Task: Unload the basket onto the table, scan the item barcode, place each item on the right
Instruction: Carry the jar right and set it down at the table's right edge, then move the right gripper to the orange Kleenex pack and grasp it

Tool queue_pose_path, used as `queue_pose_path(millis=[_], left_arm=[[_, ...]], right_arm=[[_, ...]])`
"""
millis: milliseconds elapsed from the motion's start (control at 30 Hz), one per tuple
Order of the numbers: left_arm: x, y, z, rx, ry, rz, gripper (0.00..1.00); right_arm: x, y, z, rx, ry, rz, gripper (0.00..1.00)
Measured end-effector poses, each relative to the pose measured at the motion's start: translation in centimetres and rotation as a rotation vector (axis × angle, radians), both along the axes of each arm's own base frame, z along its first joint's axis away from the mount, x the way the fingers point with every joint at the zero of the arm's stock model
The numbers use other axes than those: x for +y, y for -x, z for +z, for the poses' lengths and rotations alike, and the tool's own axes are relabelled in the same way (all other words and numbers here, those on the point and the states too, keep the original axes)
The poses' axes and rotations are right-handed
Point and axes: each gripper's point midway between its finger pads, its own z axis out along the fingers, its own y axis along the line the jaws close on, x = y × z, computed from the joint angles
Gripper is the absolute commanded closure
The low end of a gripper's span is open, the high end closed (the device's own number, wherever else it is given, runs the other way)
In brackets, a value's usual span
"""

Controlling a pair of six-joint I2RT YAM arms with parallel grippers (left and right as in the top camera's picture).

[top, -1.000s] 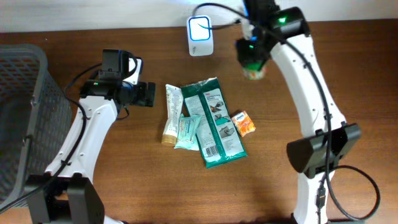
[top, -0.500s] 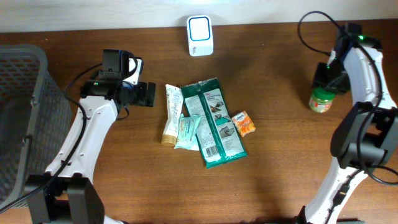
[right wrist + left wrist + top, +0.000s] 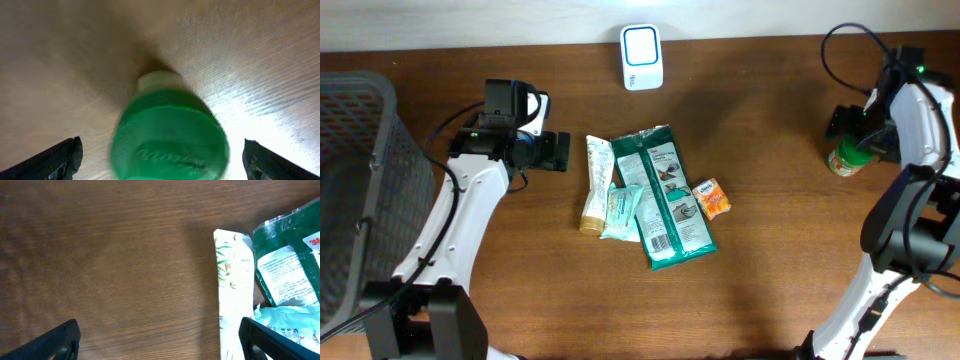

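Our right fingers (image 3: 50, 160) have just sprung apart, leaving the green-lidded jar (image 3: 167, 135) standing free on the table (image 3: 260, 75), right edge. Left fingers (image 3: 50, 340) hang apart beside the tube (image 3: 232, 295). The scanner (image 3: 641, 45) sits farther off; we judge this item done.

Things spread over the table (image 3: 520, 290)
A basket (image 3: 360, 180) stood at the left edge, a scanner (image 3: 641, 57) back centre, a jar (image 3: 845, 158) far right; mid-table a tube (image 3: 596, 183) lay left of a large pouch (image 3: 667, 195), a flat packet (image 3: 621, 211) between them, a small sachet (image 3: 712, 198) just right.
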Motion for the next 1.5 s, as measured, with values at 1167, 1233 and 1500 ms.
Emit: queue_pose_path(millis=[1167,1233,1500], left_arm=[[0.0,0.0,0.0,0.000,0.000,0.000,0.01],[0.0,0.0,0.0,0.001,0.000,0.000,0.01],[0.0,0.0,0.0,0.000,0.000,0.000,0.01]], right_arm=[[26.3,8.6,-7.0,0.050,-0.623,0.461,0.95],[26.7,8.9,-7.2,0.054,-0.652,0.428,0.96],[29.5,11.4,-3.7,0.116,-0.889,0.433,0.96]])
